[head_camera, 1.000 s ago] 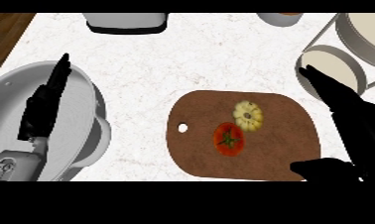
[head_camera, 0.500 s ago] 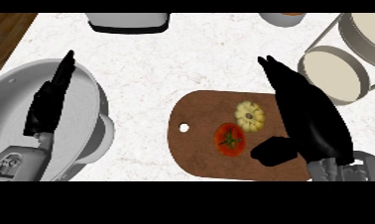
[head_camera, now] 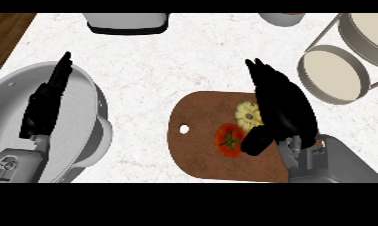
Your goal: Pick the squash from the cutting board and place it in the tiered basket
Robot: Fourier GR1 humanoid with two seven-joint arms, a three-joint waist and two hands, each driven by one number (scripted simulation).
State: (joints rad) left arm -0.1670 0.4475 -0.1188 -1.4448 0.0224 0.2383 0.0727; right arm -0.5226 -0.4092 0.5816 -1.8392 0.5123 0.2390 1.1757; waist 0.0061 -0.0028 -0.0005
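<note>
Covering squash edge | right robot hand | axis unclear, looks round

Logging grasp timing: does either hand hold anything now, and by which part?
Nothing is held. The right hand is open above the cutting board, right beside the squash; the left hand rests open at the left.

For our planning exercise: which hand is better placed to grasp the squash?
The right hand: it hovers beside the squash on the cutting board; the left hand is over the grey bowl.
</note>
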